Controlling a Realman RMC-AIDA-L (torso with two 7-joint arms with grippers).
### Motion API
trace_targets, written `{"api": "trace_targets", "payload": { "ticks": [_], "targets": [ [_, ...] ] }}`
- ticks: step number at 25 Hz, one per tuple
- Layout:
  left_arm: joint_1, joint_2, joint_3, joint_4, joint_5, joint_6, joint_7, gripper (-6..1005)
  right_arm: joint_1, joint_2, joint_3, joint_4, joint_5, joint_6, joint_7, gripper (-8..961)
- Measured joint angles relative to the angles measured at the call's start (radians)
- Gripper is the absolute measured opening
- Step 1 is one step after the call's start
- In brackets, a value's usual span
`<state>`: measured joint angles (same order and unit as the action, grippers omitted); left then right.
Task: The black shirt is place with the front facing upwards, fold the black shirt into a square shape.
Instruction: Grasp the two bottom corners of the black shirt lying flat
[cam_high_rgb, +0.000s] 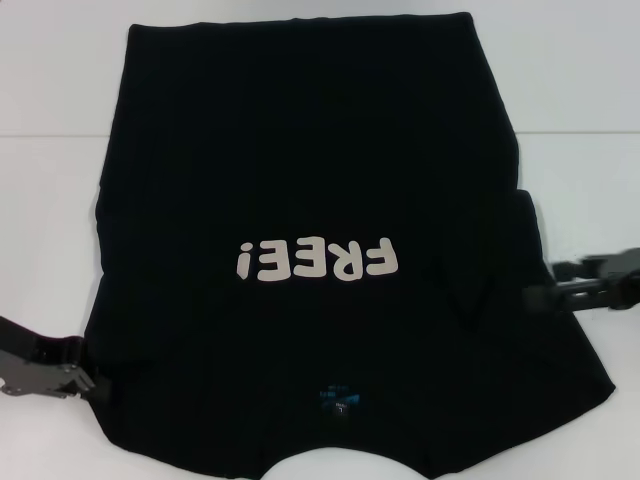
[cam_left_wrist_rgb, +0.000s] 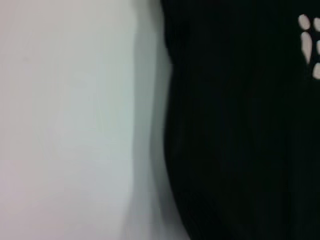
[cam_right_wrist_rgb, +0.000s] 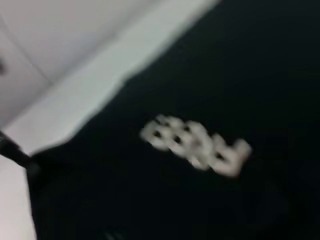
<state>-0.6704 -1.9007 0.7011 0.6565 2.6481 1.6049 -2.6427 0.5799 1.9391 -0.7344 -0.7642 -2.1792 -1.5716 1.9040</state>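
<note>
The black shirt (cam_high_rgb: 310, 200) is spread front-up on the white tabletop (cam_high_rgb: 580, 90), with its collar and small blue neck label (cam_high_rgb: 338, 400) on the side nearest the robot and its hem on the far side. The white "FREE!" lettering (cam_high_rgb: 316, 260) is seen upside down from the head view, just beyond the label. Both sleeves appear to be tucked in over the body of the shirt, so that the outline is a broad panel widening toward the collar.

The left tool (cam_high_rgb: 85, 385) is placed at the shirt's left edge, near the shoulder, touching or just beside the cloth; it is almost closed. The right tool (cam_high_rgb: 545, 295) is placed at the shirt's right edge, beside the folded sleeve, and it is open, with no grip on the cloth.

In the left wrist view the shirt's edge (cam_left_wrist_rgb: 170, 125) is seen against bare tabletop. In the right wrist view the lettering (cam_right_wrist_rgb: 195, 145) is shown, blurred.
</note>
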Motion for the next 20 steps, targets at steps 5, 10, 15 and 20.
{"api": "trace_targets", "payload": {
  "ticks": [5, 10, 15, 20],
  "targets": [
    [-0.004, 0.003, -0.004, -0.004, -0.003, 0.005, 0.023, 27, 0.079, -0.085, 0.006, -0.017, -0.227, -0.083, 0.334, 928],
    [-0.01, 0.005, 0.002, -0.007, -0.003, 0.009, 0.027, 27, 0.121, -0.091, 0.013, -0.052, -0.398, -0.114, 0.495, 927],
    [-0.011, 0.004, -0.002, -0.01, -0.003, 0.005, 0.035, 27, 0.142, -0.078, 0.004, -0.01, -0.46, -0.094, 0.51, 927],
    [-0.008, 0.001, -0.002, -0.012, 0.0, 0.001, 0.036, 28, 0.151, -0.073, -0.003, 0.036, -0.468, -0.068, 0.507, 927]
  ]
}}
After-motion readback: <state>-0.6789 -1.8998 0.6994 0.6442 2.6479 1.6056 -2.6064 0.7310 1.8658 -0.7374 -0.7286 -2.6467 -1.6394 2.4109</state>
